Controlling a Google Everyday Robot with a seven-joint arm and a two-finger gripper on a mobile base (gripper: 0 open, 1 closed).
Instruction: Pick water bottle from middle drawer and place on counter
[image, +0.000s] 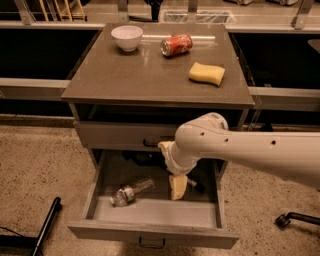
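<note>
The water bottle (132, 191) lies on its side in the open middle drawer (155, 211), left of centre, cap toward the front left. My white arm reaches in from the right. My gripper (178, 187) hangs over the drawer's middle, a little to the right of the bottle and apart from it, with a pale yellowish finger pointing down. The counter (125, 75) is the grey-brown top of the cabinet above.
On the counter stand a white bowl (127, 37), a red soda can (176, 44) on its side and a yellow sponge (206, 73). A closed drawer front with a black handle (152, 144) sits above the open drawer. A black chair leg (46, 225) lies on the floor at left.
</note>
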